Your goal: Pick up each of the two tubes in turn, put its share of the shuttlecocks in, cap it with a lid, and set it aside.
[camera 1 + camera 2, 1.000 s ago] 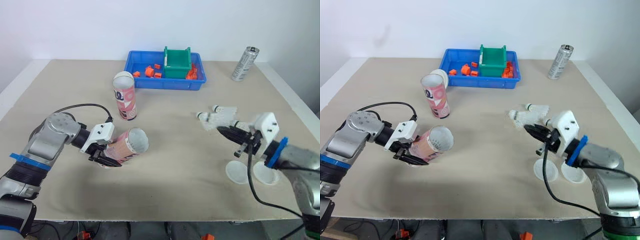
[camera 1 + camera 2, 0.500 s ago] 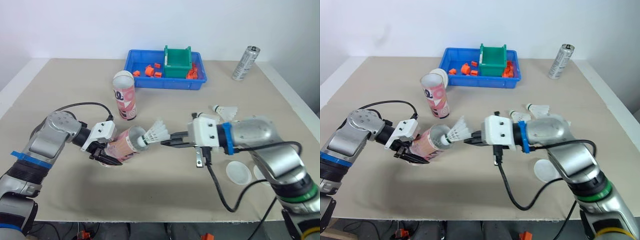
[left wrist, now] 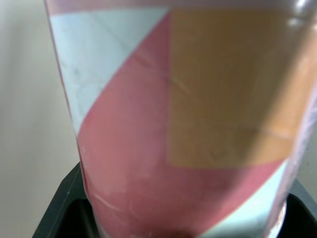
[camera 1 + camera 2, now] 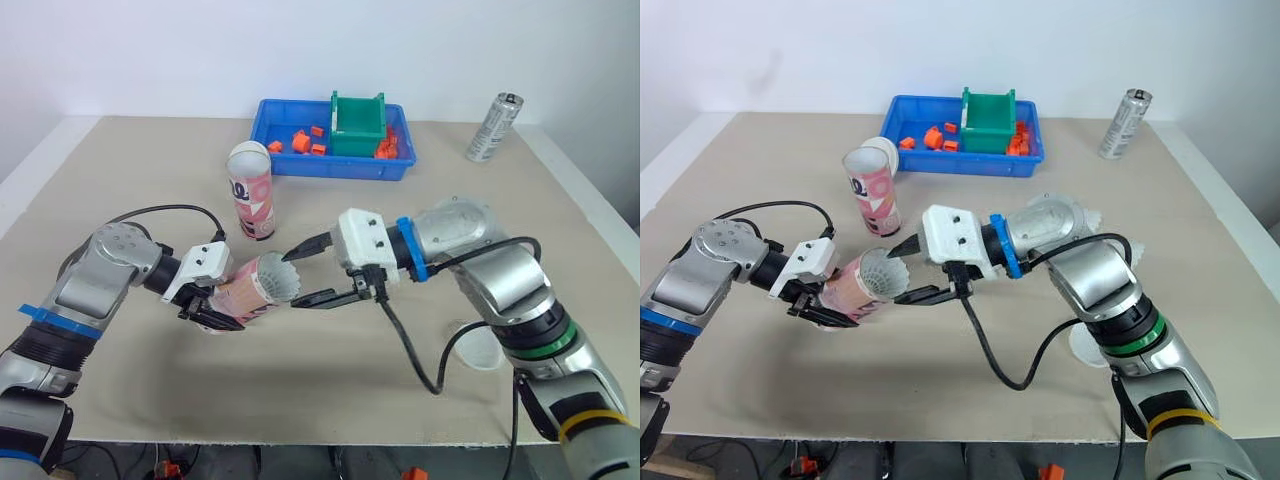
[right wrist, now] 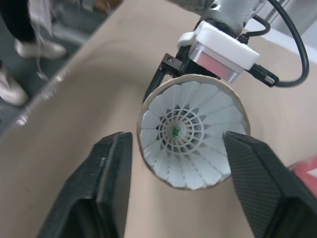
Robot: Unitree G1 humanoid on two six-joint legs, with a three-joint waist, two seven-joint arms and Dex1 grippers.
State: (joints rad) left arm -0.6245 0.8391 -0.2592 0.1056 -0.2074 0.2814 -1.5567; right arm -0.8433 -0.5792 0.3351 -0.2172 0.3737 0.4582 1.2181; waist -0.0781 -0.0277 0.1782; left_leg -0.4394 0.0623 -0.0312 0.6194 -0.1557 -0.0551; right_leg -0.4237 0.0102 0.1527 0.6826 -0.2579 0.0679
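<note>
Right gripper (image 4: 292, 279), spread wide and empty, brackets the mouth of the tube (image 4: 250, 292), which the left gripper (image 4: 207, 305) clamps tilted over the tabletop's left half. A shuttlecock (image 5: 190, 131) sits inside. Capping, setting aside and the second tube (image 4: 249, 190), upright toward the far edge, likely remain.

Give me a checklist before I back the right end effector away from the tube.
1. Left end effector gripping the held tube: ok, shut on it, mouth facing right.
2. Shuttlecock in the held tube: ok, skirt fills the mouth.
3. Right end effector open: ok, fingers straddle the rim, clear of the skirt.
4. Shuttlecock deep enough for capping: cannot tell.
5. Second tube upright: ok, near the blue bin.
6. Lid available: ok, lying flat on the table.
</note>
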